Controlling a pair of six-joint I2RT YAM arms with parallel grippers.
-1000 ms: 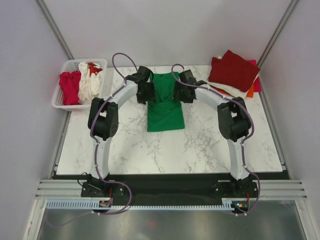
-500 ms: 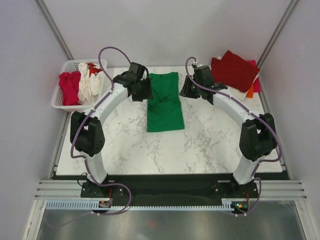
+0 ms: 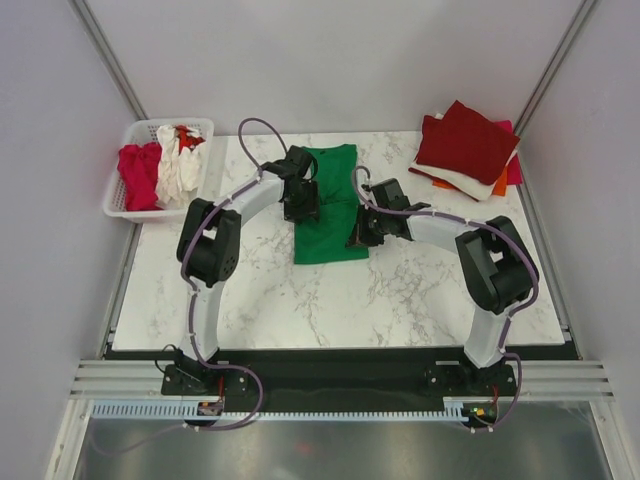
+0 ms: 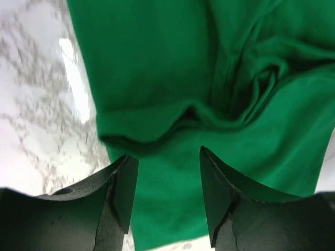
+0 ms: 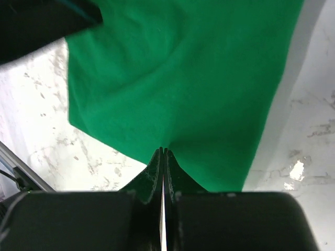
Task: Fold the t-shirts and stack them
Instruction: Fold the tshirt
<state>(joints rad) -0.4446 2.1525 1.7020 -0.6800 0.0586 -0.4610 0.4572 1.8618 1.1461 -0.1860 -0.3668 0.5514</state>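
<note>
A bright green t-shirt lies on the marble table as a long folded strip, rumpled near its middle. My left gripper hovers over the shirt's left edge, open, with green cloth showing between its fingers and nothing pinched. My right gripper is at the shirt's lower right edge. It is shut, and its tips hover over the hem of the green cloth. Folded t-shirts, dark red on top of white, orange and magenta, are stacked at the back right.
A white slatted basket off the table's back left corner holds a magenta shirt and a white one with a bit of red. Grey walls enclose the table on three sides.
Both arms swung out from the shirt's top and came back lower along it. The right gripper went from open to shut at the shirt's lower right edge. The left gripper narrowed a little.
</note>
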